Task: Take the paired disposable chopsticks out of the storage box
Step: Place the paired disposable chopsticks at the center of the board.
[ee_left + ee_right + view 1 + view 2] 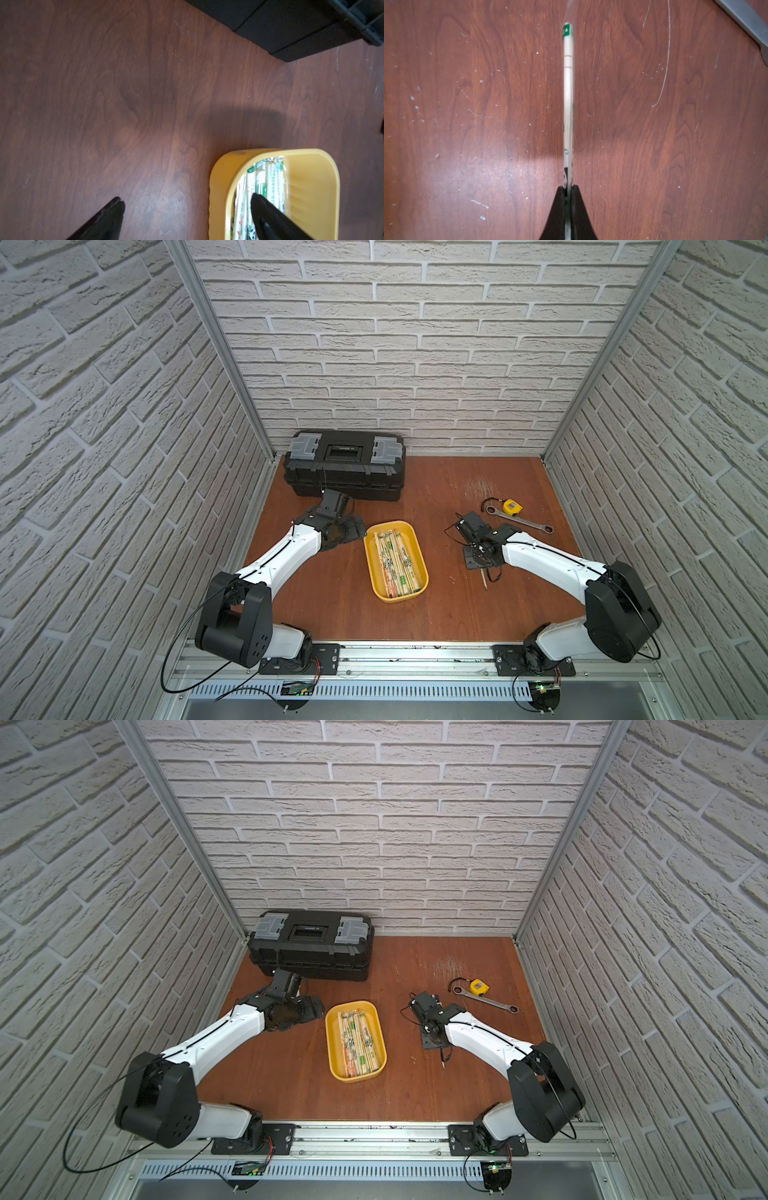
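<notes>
Chopsticks (pixel 397 564) in clear wrappers lie in a heap inside the yellow box (pixel 400 600). The box sits on the brown table (pixel 436 614) between the two arms.

A single pair (pixel 568 93) is out of the box. The right pincer (pixel 568 187) is pinched tight around the middle of it. The stick pokes straight out over bare table, well apart from the box. It has a green mark near its far end. I cannot tell if that end touches the table.

The left pincer (pixel 187 201) is spread wide and holds nothing. One of its fingers (pixel 268 216) is over the chopsticks at one end of the box. The other finger is over the table just beside the box.

A black toolbox (pixel 345 472) stands by the back wall. A yellow tape measure (pixel 512 506) and a wrench (pixel 519 519) lie near the right arm.
</notes>
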Robot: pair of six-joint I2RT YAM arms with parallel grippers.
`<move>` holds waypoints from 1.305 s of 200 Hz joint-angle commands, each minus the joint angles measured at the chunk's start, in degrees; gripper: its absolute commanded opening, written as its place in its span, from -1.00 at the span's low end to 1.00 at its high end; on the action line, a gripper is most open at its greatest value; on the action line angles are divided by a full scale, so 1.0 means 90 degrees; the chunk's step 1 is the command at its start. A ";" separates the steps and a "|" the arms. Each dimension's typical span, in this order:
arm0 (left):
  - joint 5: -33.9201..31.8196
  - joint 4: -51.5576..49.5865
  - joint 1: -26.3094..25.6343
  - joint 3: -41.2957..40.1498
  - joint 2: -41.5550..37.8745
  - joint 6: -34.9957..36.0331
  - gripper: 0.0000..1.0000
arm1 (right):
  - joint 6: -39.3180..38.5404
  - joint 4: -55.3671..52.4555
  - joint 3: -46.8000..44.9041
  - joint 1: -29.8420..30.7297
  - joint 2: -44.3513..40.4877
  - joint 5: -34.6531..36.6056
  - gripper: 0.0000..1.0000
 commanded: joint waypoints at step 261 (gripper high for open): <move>-0.0149 0.0398 -0.0356 -0.0358 -0.0126 -0.0328 0.96 | 0.0516 0.0262 -0.0165 -0.0026 -0.0430 -0.0807 -0.20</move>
